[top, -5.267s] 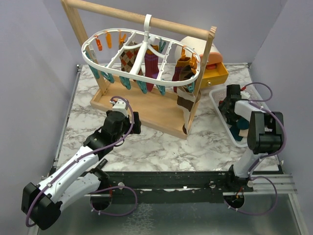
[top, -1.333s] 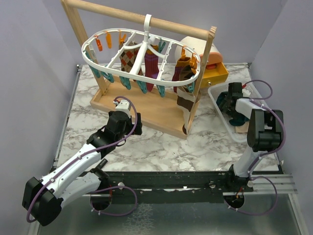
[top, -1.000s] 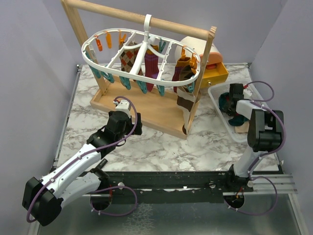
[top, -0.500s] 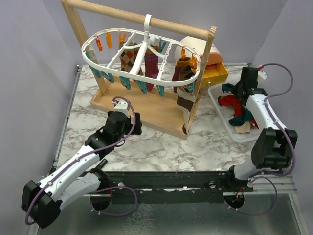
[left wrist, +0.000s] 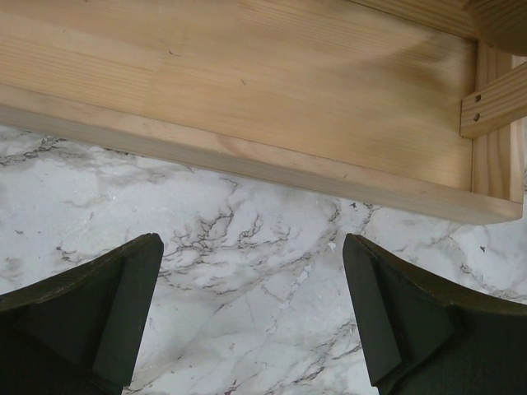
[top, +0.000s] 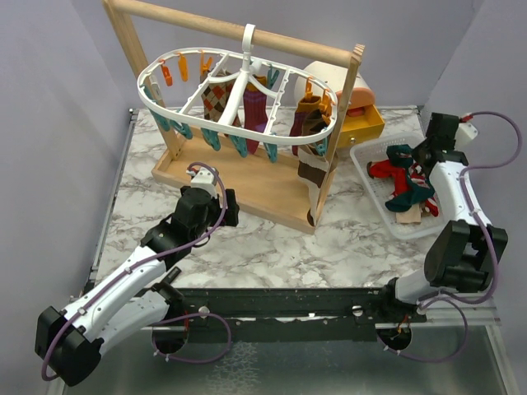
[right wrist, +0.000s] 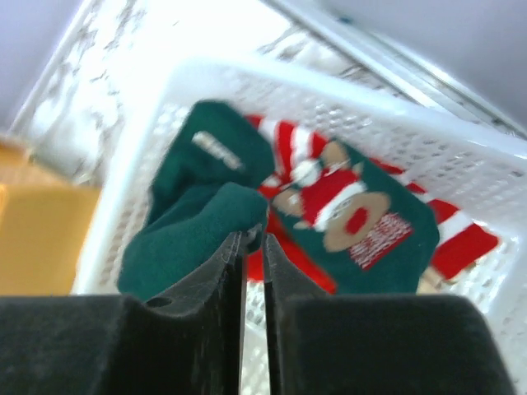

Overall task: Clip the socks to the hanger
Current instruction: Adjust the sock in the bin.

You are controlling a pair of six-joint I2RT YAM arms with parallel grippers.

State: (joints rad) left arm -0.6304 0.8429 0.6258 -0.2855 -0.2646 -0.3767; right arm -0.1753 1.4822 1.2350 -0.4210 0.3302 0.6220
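The white oval hanger (top: 146,97) hangs from a wooden bar, with an argyle sock (top: 218,99), a maroon sock (top: 255,109) and a brown sock (top: 308,115) clipped under it. Loose socks (top: 401,181) lie in the white basket (top: 367,183) at the right. My right gripper (top: 423,155) (right wrist: 254,239) is over the basket, its jaws shut on a fold of a teal sock (right wrist: 185,239) (top: 403,155). Beside it lies a teal sock with a red-and-white figure (right wrist: 362,216). My left gripper (top: 224,206) (left wrist: 251,243) hovers open over the marble, holding nothing.
The wooden rack's tray (top: 247,183) (left wrist: 272,99) sits just beyond the left gripper. A yellow box (top: 364,125) and a white roll (top: 329,78) stand behind the basket. The basket's rim (right wrist: 329,82) runs across the right wrist view.
The right arm has swung from low inside the basket up and out to the far right, pulling the teal sock up with it. The left arm has stayed in place, open.
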